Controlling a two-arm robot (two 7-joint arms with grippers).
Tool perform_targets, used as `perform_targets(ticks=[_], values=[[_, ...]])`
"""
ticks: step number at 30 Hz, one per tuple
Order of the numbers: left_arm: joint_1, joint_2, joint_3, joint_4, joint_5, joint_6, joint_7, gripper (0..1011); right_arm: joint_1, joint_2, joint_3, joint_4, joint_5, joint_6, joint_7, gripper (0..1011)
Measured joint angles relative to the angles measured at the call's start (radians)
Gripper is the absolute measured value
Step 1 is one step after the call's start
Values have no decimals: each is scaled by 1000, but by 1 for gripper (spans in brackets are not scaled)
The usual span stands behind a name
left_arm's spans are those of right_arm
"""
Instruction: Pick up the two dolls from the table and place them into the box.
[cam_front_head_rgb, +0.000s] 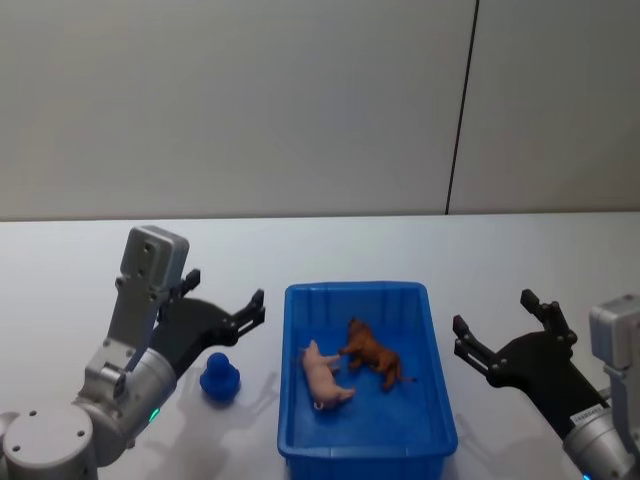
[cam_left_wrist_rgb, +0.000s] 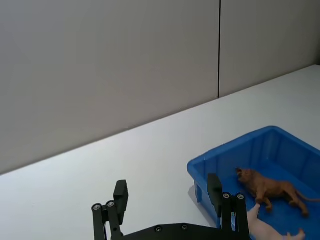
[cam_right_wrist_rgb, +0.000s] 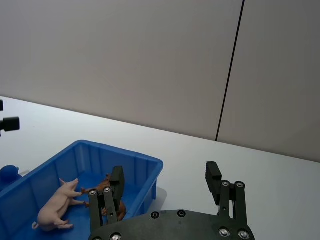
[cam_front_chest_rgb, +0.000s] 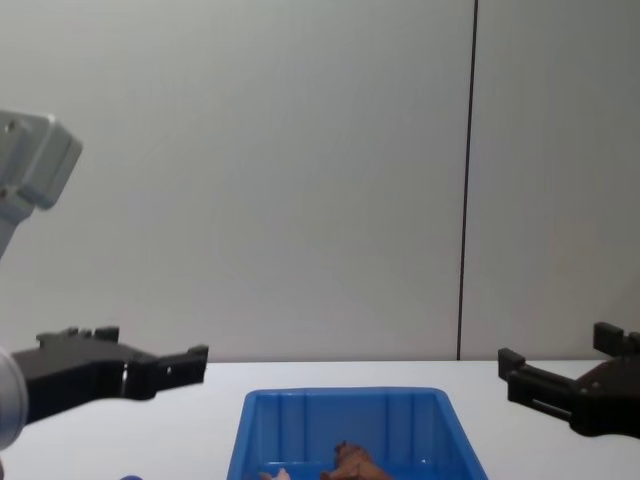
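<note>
Both dolls lie inside the blue box (cam_front_head_rgb: 355, 291), which stands on the white table (cam_front_head_rgb: 330, 250). The pale pink doll (cam_front_head_rgb: 325, 376) rests left of the reddish-brown doll (cam_front_head_rgb: 375, 353), and the two touch. My left gripper (cam_front_head_rgb: 225, 293) hovers open and holds nothing, just left of the box's far corner. On the other side of the box my right gripper (cam_front_head_rgb: 495, 314) is open and holds nothing too. The left wrist view has the left gripper (cam_left_wrist_rgb: 167, 186) beside the box (cam_left_wrist_rgb: 225, 155) and the brown doll (cam_left_wrist_rgb: 270, 188). The right wrist view shows the right gripper (cam_right_wrist_rgb: 165, 171), the pink doll (cam_right_wrist_rgb: 57, 210) and the box (cam_right_wrist_rgb: 120, 152).
A small blue toy (cam_front_head_rgb: 219, 378) stands on the table left of the box, under my left arm. A plain grey wall (cam_front_head_rgb: 300, 100) rises behind the table's far edge. Bare tabletop stretches behind the box.
</note>
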Motion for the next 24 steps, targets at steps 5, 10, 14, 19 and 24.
perform_targets(ticks=[5, 10, 14, 19, 24], values=[[10, 6, -5, 16, -29, 22, -10, 1001, 0, 1, 0, 0, 0, 0, -1, 1001], [17, 10, -8, 29, -47, 35, -18, 1001, -1, 1, 0, -1, 0, 0, -1, 1001], [22, 12, -11, 41, -57, 43, -26, 1001, -1, 1, 0, -1, 0, 0, -1, 1001], [26, 13, -13, 58, -67, 53, -38, 1001, -2, 1, 0, -2, 0, 0, -2, 1001], [27, 12, -14, 78, -75, 59, -51, 1001, -2, 1, 0, -1, 0, 0, -2, 1001]])
